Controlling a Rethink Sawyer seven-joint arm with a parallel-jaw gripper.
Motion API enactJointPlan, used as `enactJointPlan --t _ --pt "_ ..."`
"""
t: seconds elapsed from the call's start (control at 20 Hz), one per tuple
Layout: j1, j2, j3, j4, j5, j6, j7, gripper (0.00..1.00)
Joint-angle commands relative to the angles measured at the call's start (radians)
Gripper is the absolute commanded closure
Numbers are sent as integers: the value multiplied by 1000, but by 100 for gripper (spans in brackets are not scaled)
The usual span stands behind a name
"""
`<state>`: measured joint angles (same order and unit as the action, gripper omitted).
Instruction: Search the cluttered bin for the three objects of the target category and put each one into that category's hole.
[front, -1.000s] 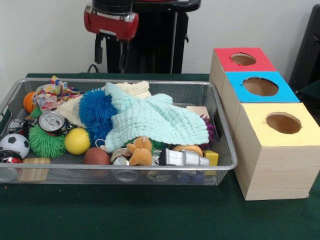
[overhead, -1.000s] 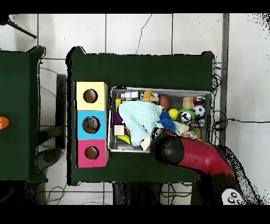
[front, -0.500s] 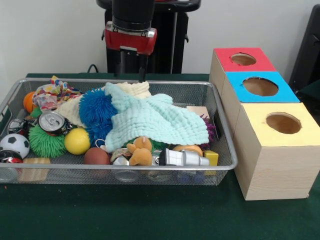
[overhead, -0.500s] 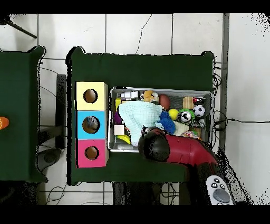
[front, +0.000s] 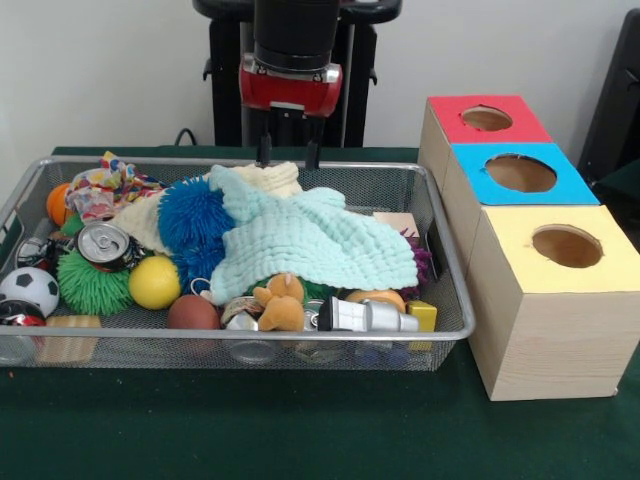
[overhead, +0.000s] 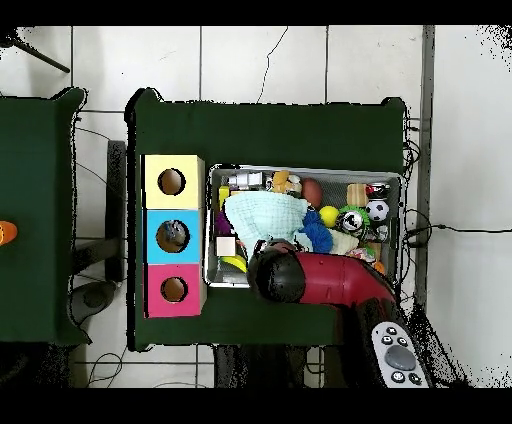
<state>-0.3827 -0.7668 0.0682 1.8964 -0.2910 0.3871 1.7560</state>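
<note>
The arm comes straight down with its red wrist collar level, and the tool (front: 286, 154) hangs just above the far rim of the wire bin (front: 445, 262), its two dark fingers (front: 264, 151) pointing down, spread apart and holding nothing. From overhead the arm's dark round head covers the bin's robot-side edge.

Directly below the tool lies a cream cloth (front: 272, 177), and just in front of that a pale mint knitted cloth (front: 310, 237) spreads over the middle of the heap. Beside the mint cloth, on the soccer-ball side of the tool, sits a blue spiky ball (front: 194, 215); farther that way are a drink can (front: 103, 244), a yellow ball (front: 154, 282), a green spiky ball (front: 88, 287), a patterned rag (front: 100, 188) and a soccer ball (front: 27, 289). Against the bin's wall farthest from the tool lie a brown plush toy (front: 279, 301), a reddish ball (front: 192, 313) and a silver and black object (front: 365, 316).

Off to the tool's other side, on the green bench (front: 300, 430), stand three wooden boxes in a row touching each other, each with a round hole: the red box (front: 485, 120) nearest the tool, then the blue box (front: 518, 173), then the yellow box (front: 565, 250).
</note>
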Motion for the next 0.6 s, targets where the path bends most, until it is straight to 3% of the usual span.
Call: enactJointPlan --t 0.05,0.3,0.6 --pt "-4 71 81 13 -50 -70 40 0" --pt "-21 162 64 -8 -109 -183 35 0" --pt "-82 220 121 -39 -145 -273 22 0"
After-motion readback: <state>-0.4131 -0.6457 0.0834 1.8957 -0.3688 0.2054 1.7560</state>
